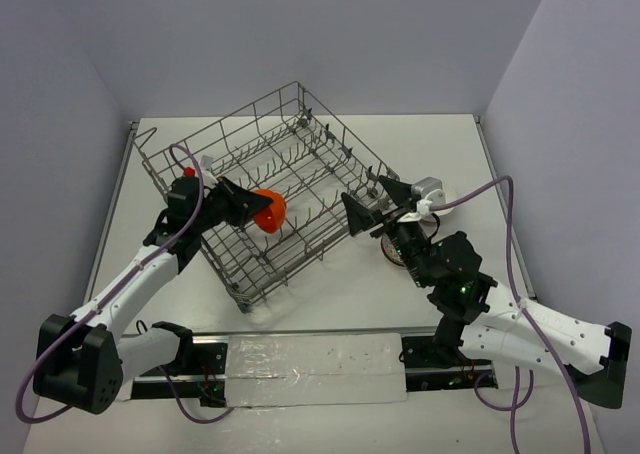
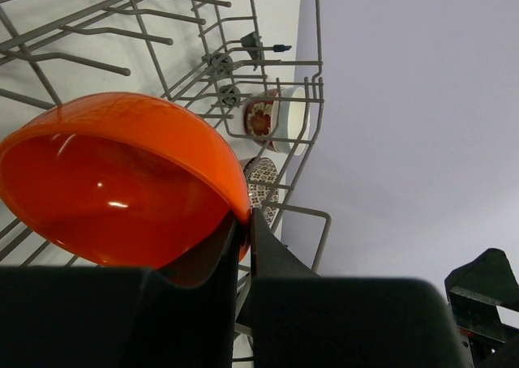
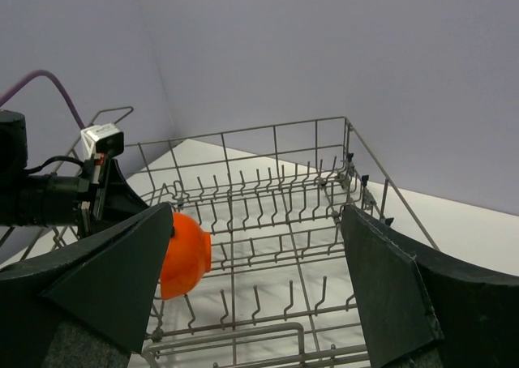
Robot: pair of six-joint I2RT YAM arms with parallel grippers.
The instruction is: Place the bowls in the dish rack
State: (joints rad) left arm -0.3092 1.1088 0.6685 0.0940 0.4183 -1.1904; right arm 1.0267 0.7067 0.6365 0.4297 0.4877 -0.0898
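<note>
At the near edge of the table, two robot arms were seen reaching out toward the dish rack, which was set at an angle across the middle of the surface. On the left, the left gripper was closed tight on the rim of the orange bowl, its fingers pinched either side of the wall. That bowl was held on edge inside the rack, clear above the rows of tines. Its glossy hollow was turned back toward the wrist and its rounded outside toward the rack's middle. From this it was judged that only a short drop straight down was needed for the rim to be slotted between two tines, with the bowl's tilt matched to the row. On the right, the right gripper was spread wide with nothing held in it, poised at the rack's right-hand wall and facing in. Farther off, beyond that wall, the patterned bowl and the red-and-white bowl were seen resting on the table outside the rack. They were close by the right gripper and well apart from the left, so the right arm was judged the nearer for them.
</note>
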